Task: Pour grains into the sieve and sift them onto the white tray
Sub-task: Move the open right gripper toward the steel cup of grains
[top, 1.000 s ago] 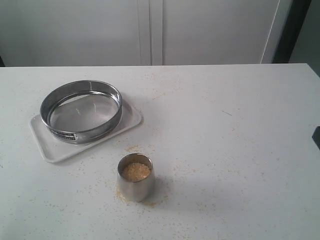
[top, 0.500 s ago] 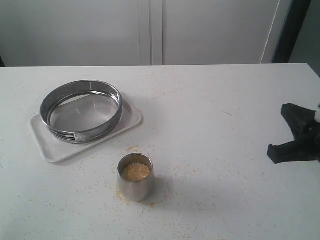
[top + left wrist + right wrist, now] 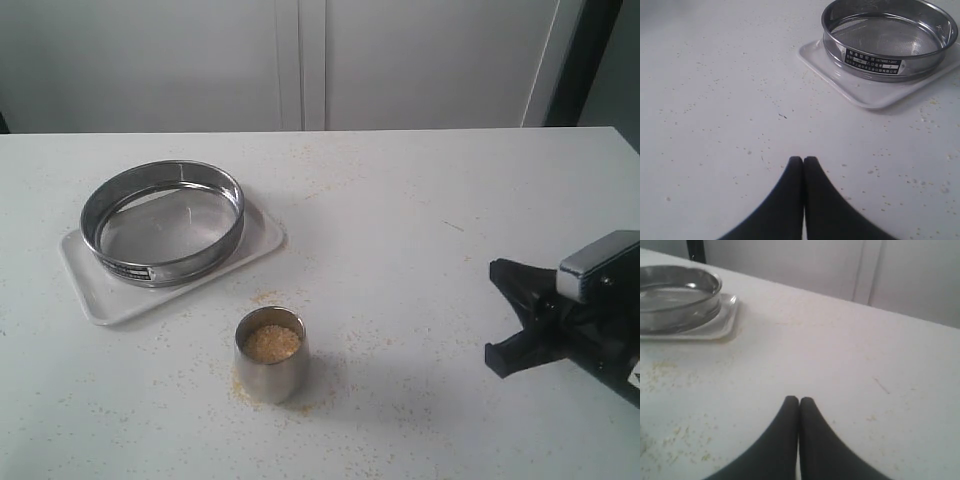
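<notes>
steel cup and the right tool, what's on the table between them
Between the steel cup and right tool lies only white table with stray grains; the exterior view shows it.

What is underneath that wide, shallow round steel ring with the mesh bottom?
A flat white rectangular tray, its rim showing past the steel ring. The mesh covers the tray's middle, but the tray shows through it.

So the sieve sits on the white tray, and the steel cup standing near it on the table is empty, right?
Not empty. The sieve does sit on the white tray, but the exterior view shows the steel cup holding golden grains.
</notes>
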